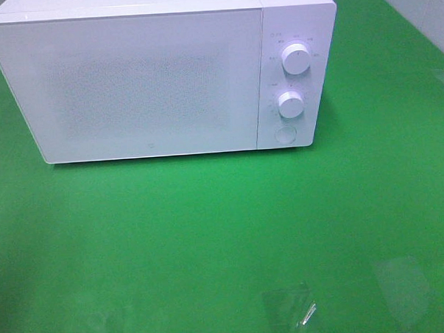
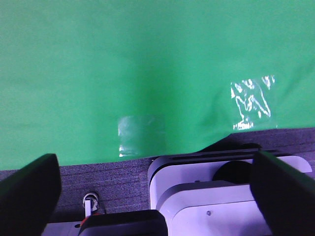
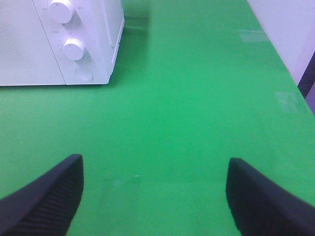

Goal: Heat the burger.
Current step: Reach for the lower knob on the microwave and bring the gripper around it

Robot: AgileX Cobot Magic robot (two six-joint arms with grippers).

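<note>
The burger is out of view in all three frames. A white microwave point(image 1: 159, 77) stands at the back of the green table with its door shut; the right wrist view shows its control side point(image 3: 78, 42) with two knobs and a round button. My left gripper point(image 2: 155, 189) is open over the table's near edge, nothing between its black fingers point(image 2: 27, 194). My right gripper point(image 3: 155, 196) is also open and empty above bare green cloth, well in front and to the right of the microwave. Neither arm appears in the exterior high view.
Green cloth point(image 1: 225, 233) covers the table. Clear tape patches point(image 1: 291, 307) sit near the front edge, another point(image 2: 251, 103) in the left wrist view. A grey strip and white robot base point(image 2: 206, 196) lie below the cloth edge. A white wall point(image 3: 290, 29) borders the right.
</note>
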